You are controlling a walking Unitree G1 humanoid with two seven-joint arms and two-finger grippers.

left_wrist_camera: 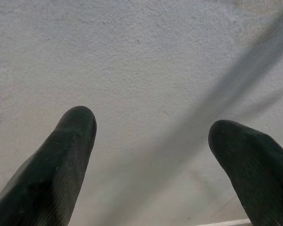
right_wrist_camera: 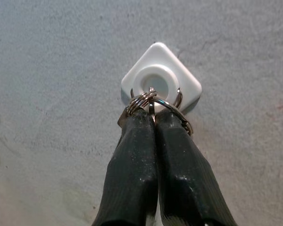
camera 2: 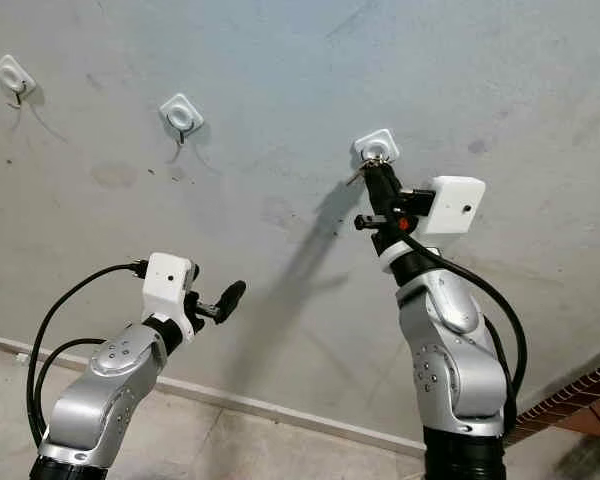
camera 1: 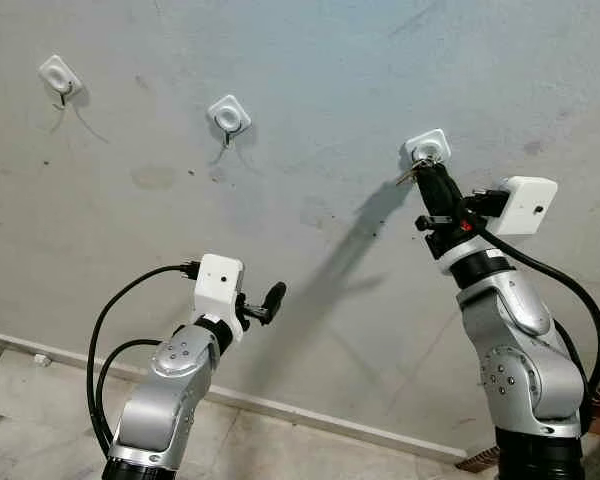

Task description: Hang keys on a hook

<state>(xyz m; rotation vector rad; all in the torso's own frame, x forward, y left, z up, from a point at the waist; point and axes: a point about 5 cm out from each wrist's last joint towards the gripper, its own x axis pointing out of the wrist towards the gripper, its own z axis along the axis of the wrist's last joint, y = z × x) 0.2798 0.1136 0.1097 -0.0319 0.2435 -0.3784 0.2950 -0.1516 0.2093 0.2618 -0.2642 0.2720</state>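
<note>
Keys at the hook
Right gripper [right_wrist_camera: 153,117] pinches steel key rings [right_wrist_camera: 148,100] against the white square hook [right_wrist_camera: 161,80]; left gripper [left_wrist_camera: 151,141] gapes apart.

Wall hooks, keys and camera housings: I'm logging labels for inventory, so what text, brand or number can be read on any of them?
None readable.
The three white wall hooks are blank.
The keys, held in the shut right pincer, show no legible stamp.
The white wrist camera housings carry no lettering.
</note>
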